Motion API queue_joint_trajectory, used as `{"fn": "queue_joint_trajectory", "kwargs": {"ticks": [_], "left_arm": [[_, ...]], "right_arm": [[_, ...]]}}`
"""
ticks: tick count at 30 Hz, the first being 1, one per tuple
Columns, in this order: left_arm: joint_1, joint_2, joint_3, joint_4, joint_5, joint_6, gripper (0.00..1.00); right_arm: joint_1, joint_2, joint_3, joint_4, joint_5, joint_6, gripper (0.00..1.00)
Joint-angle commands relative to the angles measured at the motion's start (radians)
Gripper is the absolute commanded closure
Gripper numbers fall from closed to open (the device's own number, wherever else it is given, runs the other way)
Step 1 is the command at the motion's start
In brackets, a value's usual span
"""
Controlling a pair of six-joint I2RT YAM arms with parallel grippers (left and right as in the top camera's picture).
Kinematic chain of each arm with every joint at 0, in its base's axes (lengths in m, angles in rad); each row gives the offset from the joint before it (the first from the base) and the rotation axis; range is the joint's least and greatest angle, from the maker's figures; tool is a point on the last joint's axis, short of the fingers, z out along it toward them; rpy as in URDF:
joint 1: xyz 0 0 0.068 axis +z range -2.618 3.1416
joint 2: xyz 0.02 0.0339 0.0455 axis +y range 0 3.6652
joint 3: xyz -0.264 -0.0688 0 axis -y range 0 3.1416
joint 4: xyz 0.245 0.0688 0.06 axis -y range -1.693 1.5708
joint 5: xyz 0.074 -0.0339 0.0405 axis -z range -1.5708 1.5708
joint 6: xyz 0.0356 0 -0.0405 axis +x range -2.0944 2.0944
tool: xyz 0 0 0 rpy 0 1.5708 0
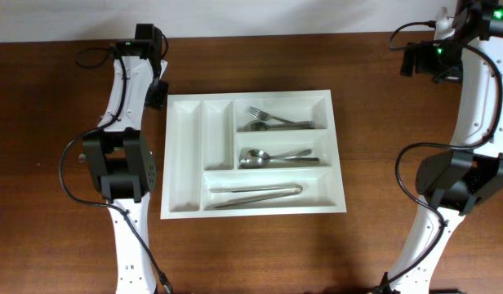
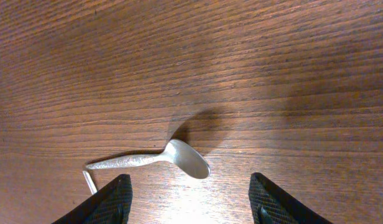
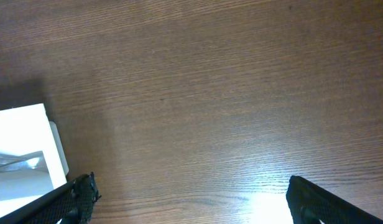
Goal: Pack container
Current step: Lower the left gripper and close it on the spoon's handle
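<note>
The white cutlery tray (image 1: 184,155) lies at the table's middle. Its two narrow upright compartments are bare. Forks (image 1: 272,123) lie in the upper short compartment, spoons (image 1: 272,157) in the lower short one, and tongs (image 1: 255,194) in the long one. My left gripper (image 1: 158,90) is at the tray's far left corner, over the table. In the left wrist view it (image 2: 188,202) is open, and a silver spoon (image 2: 155,160) lies on the wood just beyond the fingertips. My right gripper (image 1: 423,59) is open and empty at the far right; it is also open in the right wrist view (image 3: 188,199).
A thin pale rod end (image 2: 90,182) lies next to the spoon's handle. A corner of the tray (image 3: 27,152) shows at the left of the right wrist view. Black cables hang along both arms. The table is dark wood.
</note>
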Motion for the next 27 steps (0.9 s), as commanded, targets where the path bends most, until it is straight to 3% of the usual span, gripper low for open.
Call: {"fn": "queue_joint_trajectory", "kwargs": {"ticks": [1,27], "left_arm": [[0.002,0.039,-0.014,0.003,-0.01,-0.029,0.38],[0.018,0.1,-0.014,0.044,-0.014,-0.069,0.44]], "right_arm": [[-0.002,-0.017,0.013,0.0,-0.006,0.012,0.01],[-0.002,-0.017,0.013,0.0,-0.006,0.012,0.01]]}}
